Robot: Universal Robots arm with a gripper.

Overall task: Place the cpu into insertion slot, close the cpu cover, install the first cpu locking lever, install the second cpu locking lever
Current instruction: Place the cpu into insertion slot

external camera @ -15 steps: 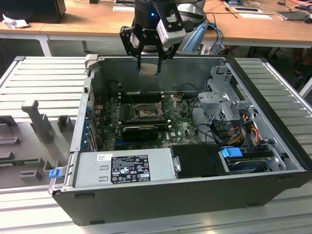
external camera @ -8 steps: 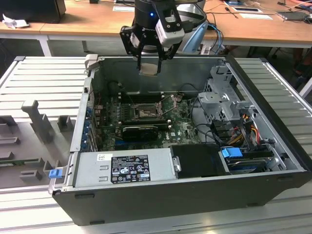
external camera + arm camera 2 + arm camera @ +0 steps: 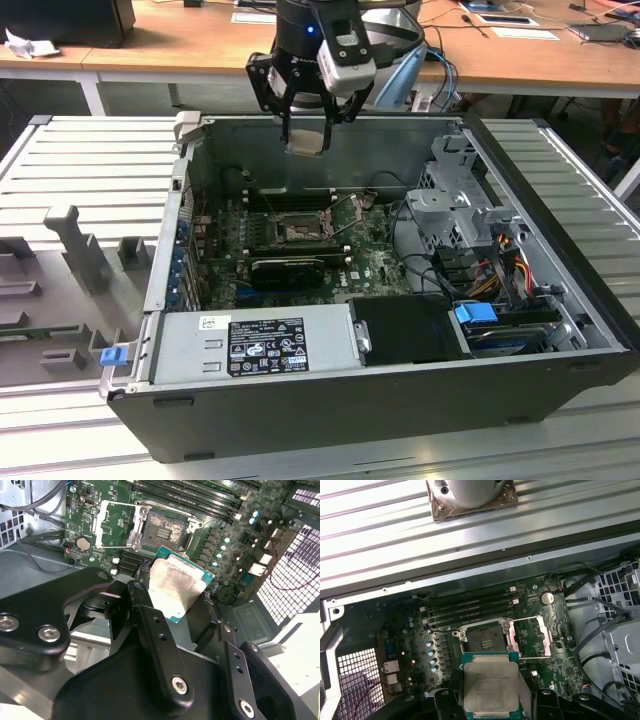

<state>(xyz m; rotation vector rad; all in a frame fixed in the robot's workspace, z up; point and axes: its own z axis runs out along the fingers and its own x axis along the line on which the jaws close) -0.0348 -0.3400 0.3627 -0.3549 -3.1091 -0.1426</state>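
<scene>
My gripper (image 3: 305, 128) hangs above the rear wall of the open computer case, shut on the cpu (image 3: 305, 140). In both wrist views the cpu (image 3: 172, 587) (image 3: 490, 682) sits between the black fingers (image 3: 141, 597), silver-grey face showing with a green edge. The insertion slot (image 3: 297, 232) (image 3: 162, 530) (image 3: 484, 640) lies bare on the green motherboard, below the cpu and apart from it. The cpu cover (image 3: 116, 525) (image 3: 532, 635) is swung open beside the slot. Thin locking levers (image 3: 345, 218) stand raised at the socket's side.
A row of black memory slots (image 3: 285, 268) lies in front of the slot. The grey power supply (image 3: 255, 345) fills the case front, with a drive cage (image 3: 460, 200) and cables at the exterior view's right. Memory slots (image 3: 470, 607) run behind the socket. A grey moulded tray (image 3: 70, 260) lies outside at the left.
</scene>
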